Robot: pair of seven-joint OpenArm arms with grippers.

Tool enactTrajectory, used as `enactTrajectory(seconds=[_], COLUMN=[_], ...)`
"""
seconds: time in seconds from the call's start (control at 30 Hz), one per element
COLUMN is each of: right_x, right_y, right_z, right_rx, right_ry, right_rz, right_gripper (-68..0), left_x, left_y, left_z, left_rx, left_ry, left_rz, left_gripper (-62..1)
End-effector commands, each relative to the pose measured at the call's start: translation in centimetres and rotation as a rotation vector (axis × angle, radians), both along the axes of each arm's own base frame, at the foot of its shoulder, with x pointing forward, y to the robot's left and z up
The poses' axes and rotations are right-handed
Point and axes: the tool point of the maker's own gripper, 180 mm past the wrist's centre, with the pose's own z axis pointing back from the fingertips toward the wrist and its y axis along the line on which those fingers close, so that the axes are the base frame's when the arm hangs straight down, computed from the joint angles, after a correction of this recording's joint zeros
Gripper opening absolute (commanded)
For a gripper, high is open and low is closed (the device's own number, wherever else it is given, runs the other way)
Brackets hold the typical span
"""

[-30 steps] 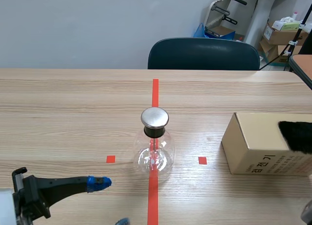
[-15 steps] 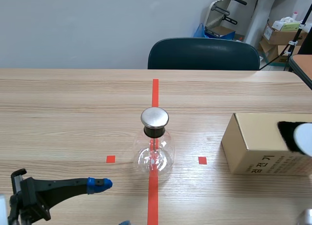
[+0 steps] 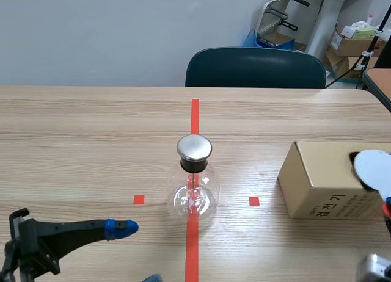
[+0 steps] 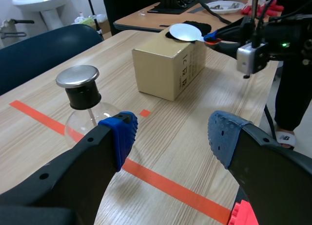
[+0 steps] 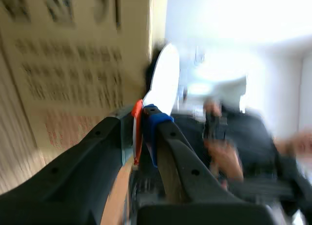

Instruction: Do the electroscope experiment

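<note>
Electroscope: a clear glass flask (image 3: 194, 193) with a black neck and a flat round metal cap, upright on the red tape line near the middle of the tabletop (image 3: 73, 129)
Inside the bulb: too small and glary to make out
Blurred: the right wrist view is smeared, and the print on the cardboard box (image 3: 324, 184) cannot be read there
Cut off: the right arm is almost wholly outside the scene view
Left pincer (image 4: 170, 135): fingers partly open with nothing between them, low over the tabletop, near the flask on the robot's side
Right pincer (image 5: 145, 130): clamped on the red handle (image 5: 137, 132) of a white disc (image 3: 372, 166), held over the box top at its right end
Black patch (image 4: 197, 26): lies on the box top under the disc; cannot tell what it is
</note>
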Motion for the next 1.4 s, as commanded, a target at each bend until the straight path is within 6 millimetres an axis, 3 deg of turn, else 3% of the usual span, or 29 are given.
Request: enactTrajectory(seconds=[0.0,0.07,0.2,0.23,0.33,0.4,0.57,0.73,0.9,0.93,1.1,1.13,1.27,1.33,1.37], right_x=[-0.1,-0.1,0.3,0.4,0.0,-0.1,0.0,-0.5,-0.5,-0.6,-1.0,-1.0,-1.2,-1.2,-1.1], right_y=[-2.5,-3.4,0.6,0.7,-2.2,-2.8,1.5,-2.5,2.2,2.3,-2.8,-2.4,2.2,2.1,1.1], right_z=[1.1,1.1,1.2,1.3,1.3,1.3,1.0,1.0,0.7,0.7,1.0,0.9,0.5,0.5,0.7], right_rx=[-0.046,-0.058,-0.055,-0.052,-0.057,-0.066,-0.044,-0.05,-0.04,-0.038,-0.059,-0.068,-0.05,-0.045,-0.045], right_ry=[-0.046,-0.046,-0.043,-0.049,-0.05,-0.049,-0.036,-0.043,-0.023,-0.023,-0.038,-0.031,-0.007,-0.01,-0.019], right_rz=[-0.107,-0.155,0.052,0.049,-0.129,-0.161,0.059,-0.188,0.079,0.087,-0.196,-0.169,0.1,0.088,0.027], right_gripper=[-66.7,-66.7,-66.7,-66.7,-66.7,-66.7,-66.7,-66.7,-66.7,-66.7,-66.7,-66.7,-66.7,-66.7,-66.7], left_x=[-0.2,-0.3,-0.3,-0.3,0.1,0.1,0.3,0.3,0.3,0.3,0.3,0.3,0.4,0.4,0.4], left_y=[-0.6,-0.8,-0.8,-0.8,-0.8,-0.9,-1.1,-1.2,-1.2,-1.2,-1.2,-1.2,-1.2,-1.2,-1.2], left_z=[1.1,1.1,1.2,1.2,1.5,1.8,2.3,2.6,2.6,2.6,2.6,2.6,2.6,2.6,2.6], left_rx=[-0.03,-0.04,-0.057,-0.058,-0.078,-0.082,-0.084,-0.088,-0.089,-0.089,-0.09,-0.09,-0.089,-0.09,-0.09], left_ry=[-0.026,-0.024,-0.008,-0.006,0.002,-0.005,-0.018,-0.025,-0.026,-0.026,-0.026,-0.026,-0.028,-0.029,-0.029], left_rz=[-0.011,-0.006,0.008,0.01,0.03,0.027,0.023,0.022,0.022,0.022,0.022,0.022,0.022,0.022,0.022], left_gripper=[-26.4,-26.4,-26.4,-26.4,-26.4,-26.4,-26.4,-26.4,-26.4,-26.4,-26.4,-26.4,-26.4,-26.4,-26.4])
